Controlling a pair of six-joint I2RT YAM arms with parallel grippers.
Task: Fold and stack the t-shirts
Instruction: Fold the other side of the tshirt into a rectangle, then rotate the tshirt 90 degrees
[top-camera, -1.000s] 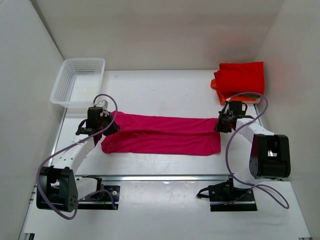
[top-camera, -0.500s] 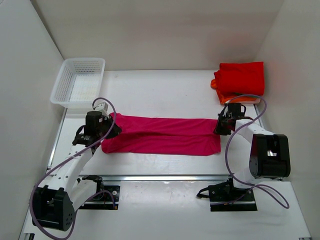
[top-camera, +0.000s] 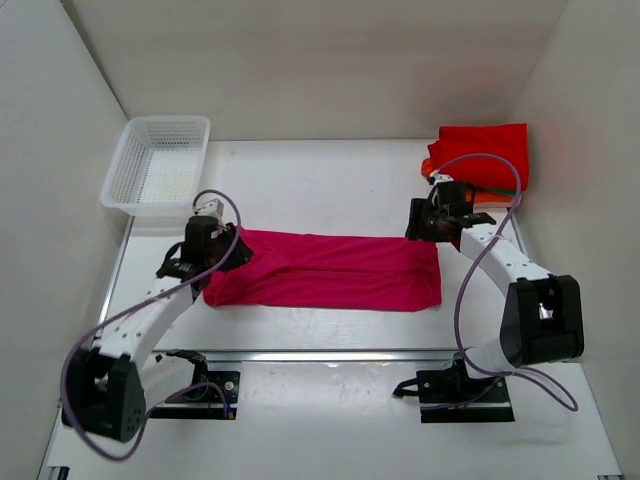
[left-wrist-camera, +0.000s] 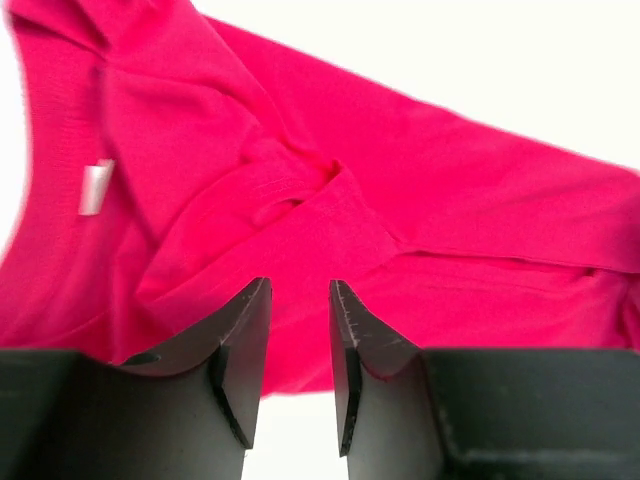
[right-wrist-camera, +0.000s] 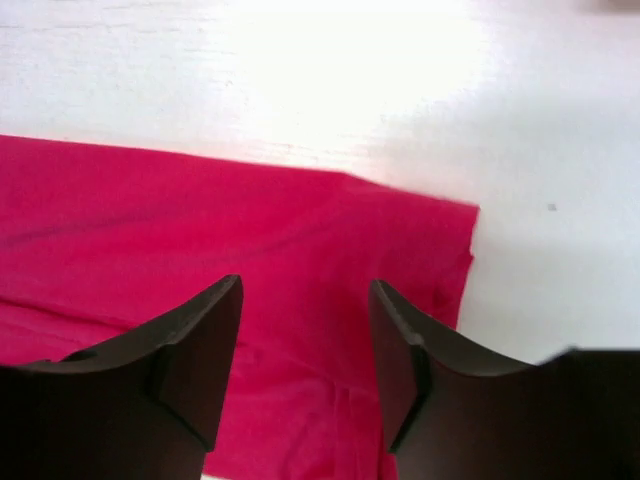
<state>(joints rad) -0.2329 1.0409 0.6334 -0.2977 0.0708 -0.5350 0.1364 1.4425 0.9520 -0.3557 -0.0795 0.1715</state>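
Observation:
The magenta t-shirt (top-camera: 325, 272) lies flat on the table, folded lengthwise into a long strip. My left gripper (top-camera: 222, 252) hovers over its left, collar end, jaws a little apart and empty; the left wrist view shows the gripper (left-wrist-camera: 298, 290) above the cloth (left-wrist-camera: 400, 180) and a white label (left-wrist-camera: 95, 188). My right gripper (top-camera: 418, 228) is open and empty above the shirt's far right corner; in the right wrist view the gripper (right-wrist-camera: 305, 290) is over the cloth (right-wrist-camera: 200, 220). A folded red t-shirt (top-camera: 485, 152) lies on an orange one (top-camera: 430, 168) at the back right. I can make out only a thin edge of the green one there.
A white mesh basket (top-camera: 155, 165) stands at the back left. White walls close in the table on the left, back and right. The right arm's purple cable (top-camera: 480, 160) arches over the red stack.
My right gripper has moved up and toward the back, off the shirt's right end. My left gripper has shifted slightly right over the collar end. The shirt lies flatter.

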